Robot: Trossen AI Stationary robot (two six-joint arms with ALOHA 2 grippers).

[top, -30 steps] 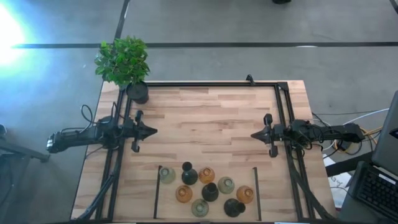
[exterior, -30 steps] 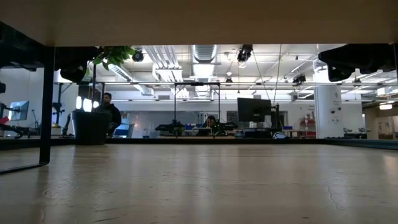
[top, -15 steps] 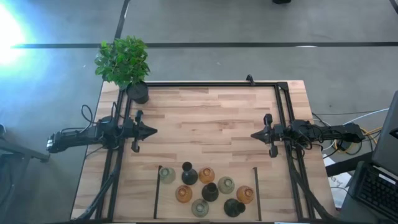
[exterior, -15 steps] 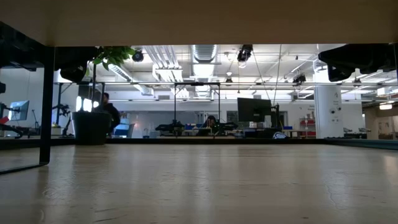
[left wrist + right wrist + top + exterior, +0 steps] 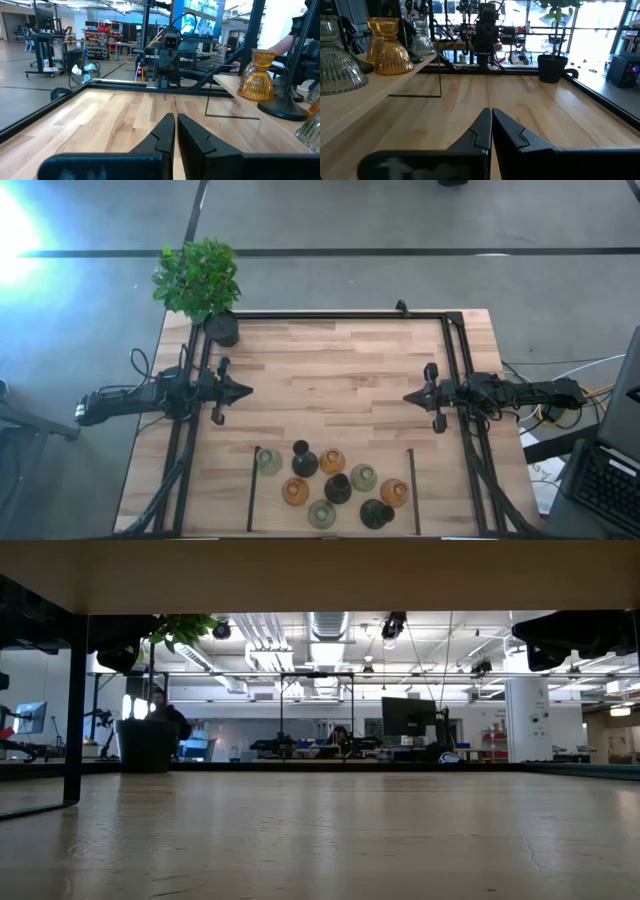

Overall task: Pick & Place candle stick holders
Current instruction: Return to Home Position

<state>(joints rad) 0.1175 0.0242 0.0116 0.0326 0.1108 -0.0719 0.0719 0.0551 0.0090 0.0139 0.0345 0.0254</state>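
Note:
Several candle stick holders in black, amber and pale green-grey stand in a cluster (image 5: 330, 485) on their bulb bases near the table's near edge, between two thin black bars. An amber one (image 5: 257, 75) shows in the left wrist view, another amber one (image 5: 387, 47) in the right wrist view. My left gripper (image 5: 247, 391) is shut and empty over the table's left side. My right gripper (image 5: 407, 397) is shut and empty over the right side. Both point at each other, far from the holders.
A black pot with a green plant (image 5: 200, 285) stands at the table's far left corner. A black frame (image 5: 330, 315) runs along the far edge and both sides. People sit in the room beyond the table (image 5: 340, 738).

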